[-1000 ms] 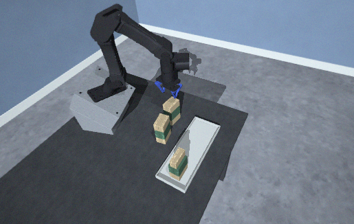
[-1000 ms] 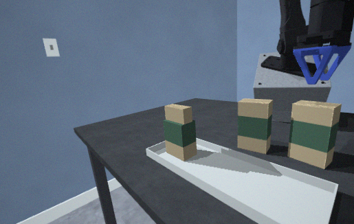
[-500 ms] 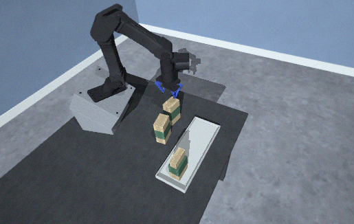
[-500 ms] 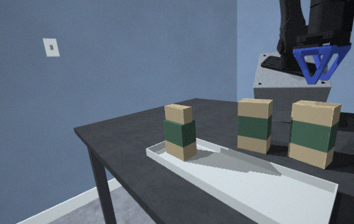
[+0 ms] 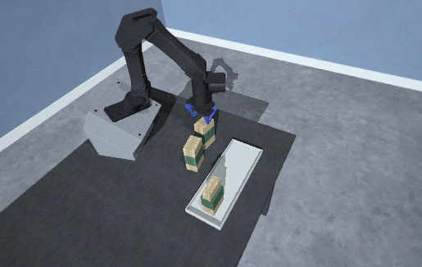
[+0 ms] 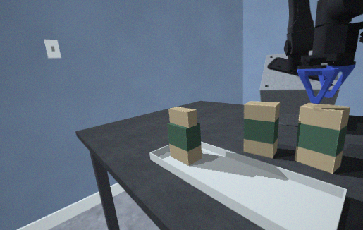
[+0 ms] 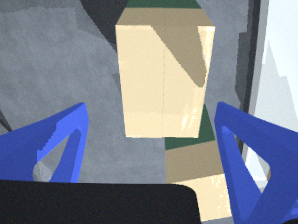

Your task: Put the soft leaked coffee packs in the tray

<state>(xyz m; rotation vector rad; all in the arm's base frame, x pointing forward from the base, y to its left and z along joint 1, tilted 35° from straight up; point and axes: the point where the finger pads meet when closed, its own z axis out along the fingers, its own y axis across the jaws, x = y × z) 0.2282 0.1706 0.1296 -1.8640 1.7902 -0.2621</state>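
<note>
The back pack (image 5: 205, 132) (image 6: 321, 138) (image 7: 161, 82), tan with a green band, stands on the table. My gripper (image 5: 201, 119) (image 6: 323, 99) (image 7: 151, 111) is open and empty just above it, fingertips apart, one to each side of its top in the wrist view. A finger's shadow falls on its top. The middle pack (image 5: 193, 153) (image 6: 261, 130) (image 7: 195, 162) stands close by, partly behind the right finger in the wrist view. The third pack (image 5: 212, 196) (image 6: 184, 137) stands upright inside the tray, near one end; its top is narrower than its green band.
The long white tray (image 5: 242, 184) (image 6: 245, 210) lies beside the two standing packs, its low rim running along them; its other end holds no pack. The dark table (image 5: 109, 205) (image 6: 129, 137) has its edge beyond the tray. The grey robot base (image 5: 109, 137) stands behind.
</note>
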